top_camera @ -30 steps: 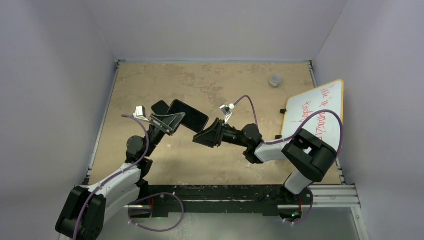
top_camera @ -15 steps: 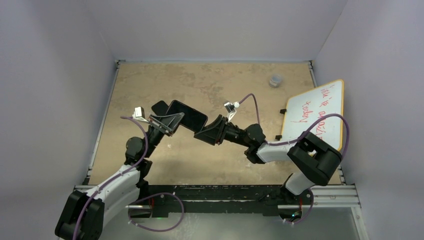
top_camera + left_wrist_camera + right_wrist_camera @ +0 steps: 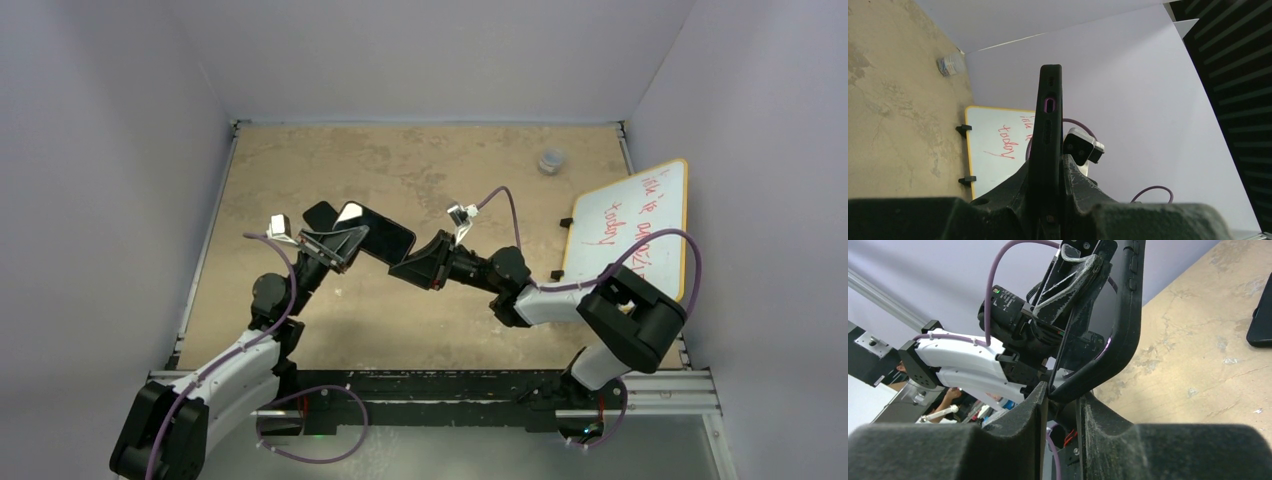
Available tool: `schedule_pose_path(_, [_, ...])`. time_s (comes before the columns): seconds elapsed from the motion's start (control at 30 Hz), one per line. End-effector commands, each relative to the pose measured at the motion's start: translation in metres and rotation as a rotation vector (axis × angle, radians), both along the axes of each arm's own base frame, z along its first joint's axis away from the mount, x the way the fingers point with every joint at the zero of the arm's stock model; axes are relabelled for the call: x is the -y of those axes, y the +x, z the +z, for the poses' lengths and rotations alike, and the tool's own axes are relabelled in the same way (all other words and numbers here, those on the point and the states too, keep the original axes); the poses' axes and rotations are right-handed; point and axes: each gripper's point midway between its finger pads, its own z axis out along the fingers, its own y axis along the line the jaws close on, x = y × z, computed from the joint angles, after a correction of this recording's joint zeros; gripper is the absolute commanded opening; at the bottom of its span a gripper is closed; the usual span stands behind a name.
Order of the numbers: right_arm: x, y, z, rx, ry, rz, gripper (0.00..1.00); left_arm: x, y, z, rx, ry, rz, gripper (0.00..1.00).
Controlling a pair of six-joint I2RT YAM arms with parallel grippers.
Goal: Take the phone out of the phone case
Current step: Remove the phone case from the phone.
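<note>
My left gripper holds the black phone in its black phone case above the table's left middle. In the left wrist view the phone case stands edge-on between that gripper's shut fingers. My right gripper meets the phone's near right end. The right wrist view shows the case's rounded corner pinched between the right gripper's fingers. The thick case rim curves up from there, beside a thin dark edge. Whether phone and case have parted I cannot tell.
A flat black object lies on the table behind the left gripper and shows again as the black object. A whiteboard with red writing leans at the right edge. A small clear container sits far right.
My right gripper has moved slightly up at the phone's end, and its jaws have narrowed onto the case corner. The left arm and phone have stayed put.
</note>
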Motion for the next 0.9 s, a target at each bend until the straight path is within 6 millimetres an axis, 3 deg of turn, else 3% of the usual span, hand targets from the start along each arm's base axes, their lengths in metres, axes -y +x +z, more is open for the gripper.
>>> schedule_pose_path(0.0, [-0.001,-0.004,0.022,0.124,0.051,0.017,0.24,-0.002,-0.001,0.013,0.025,-0.034,0.000,0.00])
schedule_pose_path(0.3, [0.000,0.003,0.012,0.212,-0.037,-0.037,0.00,0.010,0.002,0.006,-0.014,-0.011,-0.058,0.00])
schedule_pose_path(0.6, [0.002,0.009,-0.002,0.379,-0.203,-0.062,0.00,0.025,0.001,-0.003,-0.060,0.025,-0.153,0.00])
schedule_pose_path(0.87, [0.003,0.008,-0.006,0.385,-0.219,-0.057,0.00,0.026,-0.010,-0.002,-0.030,0.066,-0.171,0.00])
